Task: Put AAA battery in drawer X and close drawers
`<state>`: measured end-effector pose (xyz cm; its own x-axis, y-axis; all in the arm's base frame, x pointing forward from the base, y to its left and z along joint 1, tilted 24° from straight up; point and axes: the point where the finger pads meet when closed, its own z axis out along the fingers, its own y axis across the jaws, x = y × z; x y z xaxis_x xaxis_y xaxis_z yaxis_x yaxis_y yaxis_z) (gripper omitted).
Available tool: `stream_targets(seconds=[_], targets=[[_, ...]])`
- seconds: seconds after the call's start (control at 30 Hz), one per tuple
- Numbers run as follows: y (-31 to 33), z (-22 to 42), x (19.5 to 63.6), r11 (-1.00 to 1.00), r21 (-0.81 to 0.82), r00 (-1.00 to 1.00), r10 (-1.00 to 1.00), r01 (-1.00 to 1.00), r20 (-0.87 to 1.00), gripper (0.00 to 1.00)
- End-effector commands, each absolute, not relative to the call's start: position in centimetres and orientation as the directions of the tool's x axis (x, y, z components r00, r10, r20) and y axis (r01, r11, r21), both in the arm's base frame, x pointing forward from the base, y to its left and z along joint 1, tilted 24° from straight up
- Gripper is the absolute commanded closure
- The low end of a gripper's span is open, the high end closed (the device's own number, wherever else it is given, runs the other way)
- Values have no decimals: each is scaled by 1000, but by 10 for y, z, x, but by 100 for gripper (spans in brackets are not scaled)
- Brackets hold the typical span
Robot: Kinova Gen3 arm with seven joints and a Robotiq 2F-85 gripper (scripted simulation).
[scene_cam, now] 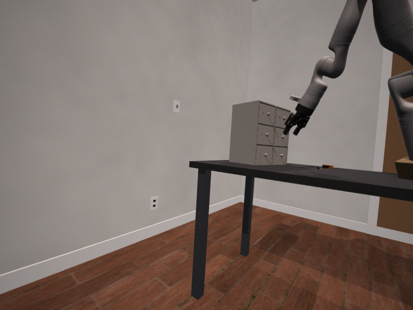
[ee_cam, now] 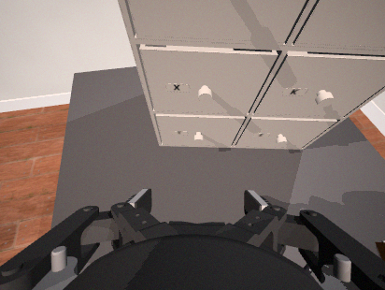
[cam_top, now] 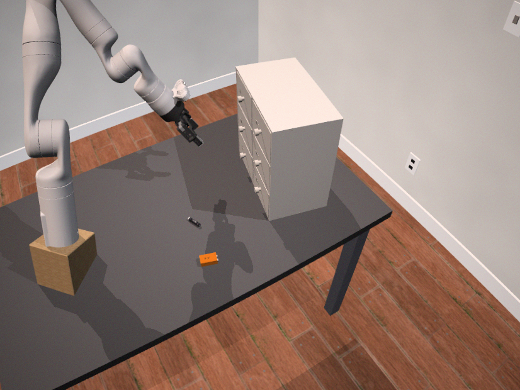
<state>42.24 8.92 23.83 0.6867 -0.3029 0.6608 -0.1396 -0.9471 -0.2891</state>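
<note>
Black claw: your claw (cam_top: 196, 133) (scene_cam: 290, 132) (ee_cam: 197, 199) is wide open with nothing in it. It hangs up in the air in front of the chest, apart from it.
Fingers: in your side view, they overlap the chest and hide a bit of its front.
Drawer X: your drawer (cam_top: 247, 133) (scene_cam: 278, 140) (ee_cam: 159, 100) is in the middle row, on the left as your wrist view sees it. It looks pushed in. You can read its X close up, but the mark is too small to read from the side.
Chest: your pale chest (cam_top: 302, 167) (scene_cam: 245, 133) (ee_cam: 210, 28) stands upright on the table (cam_top: 138, 234) (scene_cam: 333, 175) (ee_cam: 107, 173). Your wrist view cuts off its top part. The marks on the bottom drawers are too faint to read there.
Battery: your little dark battery (cam_top: 194, 222) (scene_cam: 319, 168) lies on its side on the table, well below the claw and well apart from it. From the side, it is just a tiny dark bit.
Orange block: your block (cam_top: 208, 259) (scene_cam: 327, 166) sits on the table near the battery, not touching it.
Arm: the top of your arm (cam_top: 126, 63) (scene_cam: 333, 63) is cut off in both far views.
</note>
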Motion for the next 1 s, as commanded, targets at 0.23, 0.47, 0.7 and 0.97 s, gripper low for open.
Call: stream_targets(seconds=[0.23,0.47,0.7,0.97], targets=[[101,265,405,-932,-344,770,-302,-115,562,0],[99,273,391,-932,-346,839,-274,-111,469,0],[97,280,382,-931,-346,880,-254,-111,401,0],[95,289,368,-931,-348,927,-222,-108,304,0]])
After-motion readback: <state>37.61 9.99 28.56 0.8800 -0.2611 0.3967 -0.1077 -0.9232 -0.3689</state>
